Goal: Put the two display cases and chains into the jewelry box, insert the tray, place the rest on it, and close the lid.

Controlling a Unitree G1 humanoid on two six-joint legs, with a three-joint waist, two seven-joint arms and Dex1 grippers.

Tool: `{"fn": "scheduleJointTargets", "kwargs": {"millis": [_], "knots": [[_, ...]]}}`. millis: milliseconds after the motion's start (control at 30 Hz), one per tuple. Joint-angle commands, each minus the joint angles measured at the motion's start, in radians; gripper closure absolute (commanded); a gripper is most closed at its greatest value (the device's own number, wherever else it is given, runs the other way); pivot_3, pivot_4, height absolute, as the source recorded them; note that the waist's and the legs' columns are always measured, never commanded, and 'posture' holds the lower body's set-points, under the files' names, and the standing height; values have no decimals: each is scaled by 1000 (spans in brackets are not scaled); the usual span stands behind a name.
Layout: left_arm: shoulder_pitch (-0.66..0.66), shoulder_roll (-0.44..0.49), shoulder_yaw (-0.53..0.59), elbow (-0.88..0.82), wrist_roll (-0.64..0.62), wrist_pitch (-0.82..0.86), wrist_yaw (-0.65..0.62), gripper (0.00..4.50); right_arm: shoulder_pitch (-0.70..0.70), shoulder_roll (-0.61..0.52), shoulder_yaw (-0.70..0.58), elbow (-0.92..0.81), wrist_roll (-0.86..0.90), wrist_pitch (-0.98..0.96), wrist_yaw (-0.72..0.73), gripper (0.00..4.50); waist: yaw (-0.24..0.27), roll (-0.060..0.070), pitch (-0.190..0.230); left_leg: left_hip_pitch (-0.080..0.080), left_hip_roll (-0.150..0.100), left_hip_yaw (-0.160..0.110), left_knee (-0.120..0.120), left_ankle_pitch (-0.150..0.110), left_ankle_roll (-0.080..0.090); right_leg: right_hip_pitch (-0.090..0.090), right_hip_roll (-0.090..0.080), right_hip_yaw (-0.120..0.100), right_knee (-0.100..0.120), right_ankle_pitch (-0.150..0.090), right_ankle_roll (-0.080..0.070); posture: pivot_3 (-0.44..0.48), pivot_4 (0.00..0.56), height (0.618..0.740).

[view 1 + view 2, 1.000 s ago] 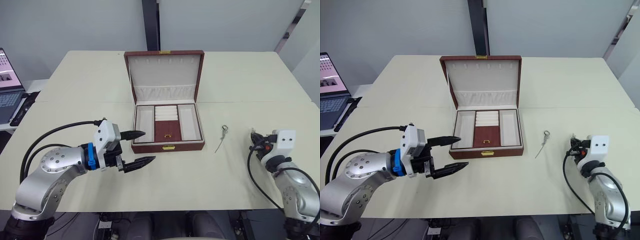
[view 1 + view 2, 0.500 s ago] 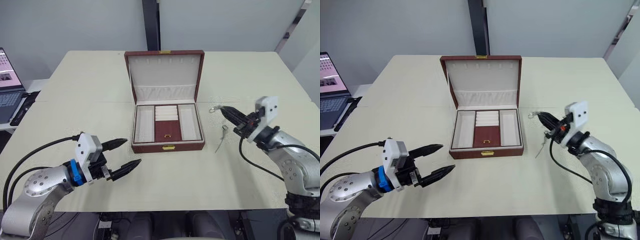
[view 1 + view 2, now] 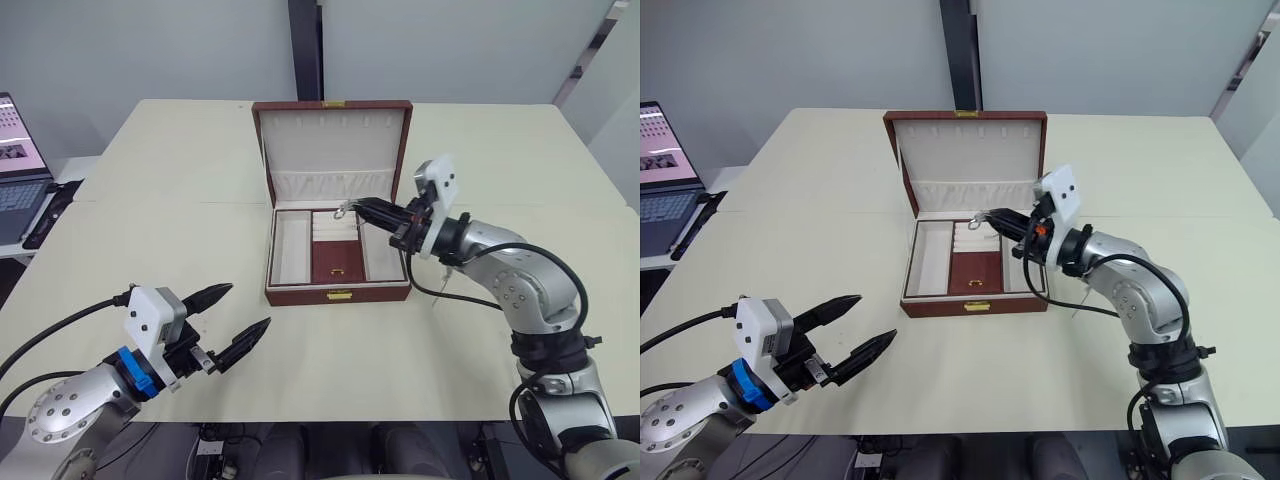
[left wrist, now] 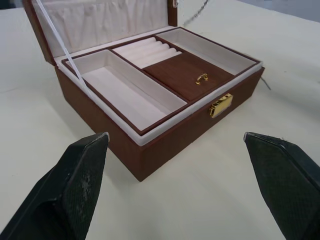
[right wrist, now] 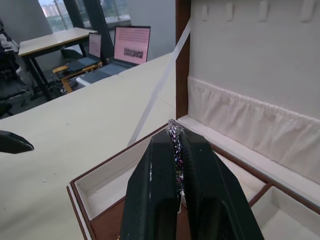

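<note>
The jewelry box (image 3: 338, 293) stands open mid-table, its lid (image 3: 333, 150) upright behind it. The tray (image 3: 331, 250) sits inside, brown middle panel between cream compartments. My right gripper (image 3: 358, 207) hovers over the tray's ring rolls, shut on a thin silver chain (image 5: 175, 145) whose ring (image 3: 343, 211) pokes out past the fingertips. Another thin chain (image 4: 266, 84) lies on the table right of the box. My left gripper (image 3: 249, 306) is open and holds nothing, near the front edge, left of and below the box. The display cases are out of view.
A laptop (image 3: 14, 150) sits on a side table at the far left. A dark post (image 3: 304, 50) rises behind the table. A white ribbon stay (image 4: 60, 42) links the lid to the box's left wall.
My right arm has swung in from the table's right side and now reaches over the open box with the chain. My left gripper has drawn back from the box toward the near left.
</note>
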Motion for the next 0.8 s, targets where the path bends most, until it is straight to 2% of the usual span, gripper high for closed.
{"fn": "scheduleJointTargets", "kwargs": {"millis": [33, 467, 800], "knots": [[18, -8, 32, -66, -18, 6, 37, 0, -38, 26, 32, 3, -29, -23, 14, 4499, 0, 0, 0, 0, 0, 0, 0, 0, 0, 0, 0, 0, 0, 0, 0, 0, 150, 740], [35, -18, 30, -118, -36, 32, 114, 0, -108, 209, 167, 166, -182, -100, 10, 4499, -3, 0, 0, 0, 0, 0, 0, 0, 0, -1, 1, -1, 1, 0, 0, 0, 150, 740], [30, -13, 19, -122, -38, 33, 134, 0, -97, 278, 209, 239, -264, -143, 19, 4499, -3, 0, 0, 0, 0, 0, 0, 0, 0, -1, 1, -1, 1, 0, 0, 0, 150, 740]]}}
